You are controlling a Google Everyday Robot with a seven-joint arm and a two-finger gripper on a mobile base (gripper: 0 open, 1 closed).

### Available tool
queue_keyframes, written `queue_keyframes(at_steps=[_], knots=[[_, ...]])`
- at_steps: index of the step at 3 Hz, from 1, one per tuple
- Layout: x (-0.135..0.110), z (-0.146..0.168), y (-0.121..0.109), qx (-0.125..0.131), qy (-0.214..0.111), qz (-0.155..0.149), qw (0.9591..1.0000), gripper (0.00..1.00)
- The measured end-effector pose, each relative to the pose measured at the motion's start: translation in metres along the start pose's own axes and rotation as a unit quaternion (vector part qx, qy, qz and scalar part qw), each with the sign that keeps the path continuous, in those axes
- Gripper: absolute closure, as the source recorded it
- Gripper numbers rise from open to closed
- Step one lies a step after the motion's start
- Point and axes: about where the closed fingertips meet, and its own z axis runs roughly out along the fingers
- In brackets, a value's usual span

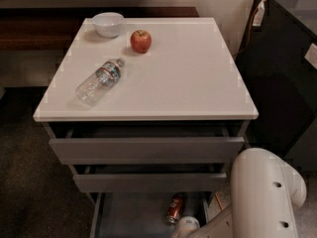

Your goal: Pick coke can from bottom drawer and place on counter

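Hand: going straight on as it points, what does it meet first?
Probably the front edge of the open bottom drawer, at the picture's lower edge; depth unclear.

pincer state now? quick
Pincer: at the frame's bottom edge, over the open bottom drawer, just by the coke can; open or closed cannot be told.

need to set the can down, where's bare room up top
Bare: right half of the white square counter, right of the red apple and clear plastic bottle. Crowded: back-left, around the white bowl. Gripper: low, beside the red metal can.
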Motion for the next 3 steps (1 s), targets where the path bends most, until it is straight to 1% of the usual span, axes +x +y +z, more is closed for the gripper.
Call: queue_keyframes(at_steps=[1,2,3], knots=[[0.004,-0.01,-0.008,0.016,0.0,0.013,0.9998,0.0],[0.012,-0.031,-0.025,0.04,0.003,0.031,0.9987,0.0],[0.022,-0.05,-0.045,0.054,0.009,0.042,0.9976,0.0]])
